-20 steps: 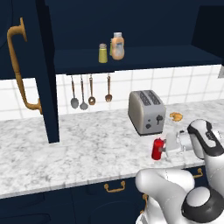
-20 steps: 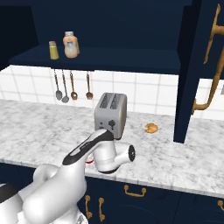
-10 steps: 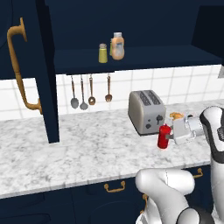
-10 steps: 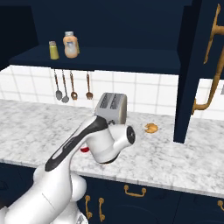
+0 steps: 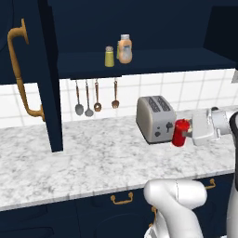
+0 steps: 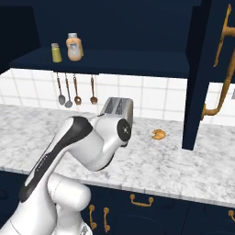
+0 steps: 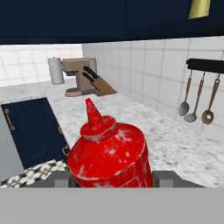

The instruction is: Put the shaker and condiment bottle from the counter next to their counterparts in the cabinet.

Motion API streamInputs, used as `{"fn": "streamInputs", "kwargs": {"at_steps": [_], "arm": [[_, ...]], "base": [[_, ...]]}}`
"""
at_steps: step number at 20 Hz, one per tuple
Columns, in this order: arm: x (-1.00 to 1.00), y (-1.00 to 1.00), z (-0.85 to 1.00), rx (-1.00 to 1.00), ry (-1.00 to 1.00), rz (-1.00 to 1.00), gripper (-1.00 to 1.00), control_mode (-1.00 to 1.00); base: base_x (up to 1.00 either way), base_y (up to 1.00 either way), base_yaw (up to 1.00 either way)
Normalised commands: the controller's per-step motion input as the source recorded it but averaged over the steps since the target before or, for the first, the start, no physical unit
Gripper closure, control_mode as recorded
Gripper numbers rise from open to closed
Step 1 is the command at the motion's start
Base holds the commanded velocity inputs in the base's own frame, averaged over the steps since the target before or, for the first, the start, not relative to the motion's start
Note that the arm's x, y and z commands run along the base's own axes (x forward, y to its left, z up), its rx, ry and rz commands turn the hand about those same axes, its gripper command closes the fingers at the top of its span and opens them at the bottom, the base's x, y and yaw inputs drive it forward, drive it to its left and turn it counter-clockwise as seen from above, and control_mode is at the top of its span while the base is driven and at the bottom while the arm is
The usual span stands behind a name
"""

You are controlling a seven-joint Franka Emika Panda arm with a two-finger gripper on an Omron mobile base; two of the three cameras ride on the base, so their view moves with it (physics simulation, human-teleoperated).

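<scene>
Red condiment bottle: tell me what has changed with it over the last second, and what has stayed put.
The gripper has lifted the red condiment bottle off the counter; it now hangs in front of the toaster, higher than a second ago and shut in the fingers throughout. The shaker and the peach-orange bottle on the cabinet shelf, the toaster and the hanging utensils have not moved.

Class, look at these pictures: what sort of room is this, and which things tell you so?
A kitchen, and a rendered one. A toaster stands on a marbled counter, and spoons and ladles hang on a white tiled wall.
</scene>
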Motion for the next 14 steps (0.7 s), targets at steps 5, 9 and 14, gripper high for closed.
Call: {"fn": "streamInputs", "kwargs": {"at_steps": [5, 9, 14], "arm": [[-0.02, 0.29, 1.0, -0.01, 0.0, 0.0, 1.0, -1.0], [0.01, 0.18, 1.0, 0.0, 0.0, 0.0, 1.0, -1.0], [0.18, 0.02, 1.0, 0.0, 0.01, 0.0, 1.0, -1.0]], "base": [[0.0, 0.0, 0.0], [0.0, 0.0, 0.0], [0.0, 0.0, 0.0]]}}
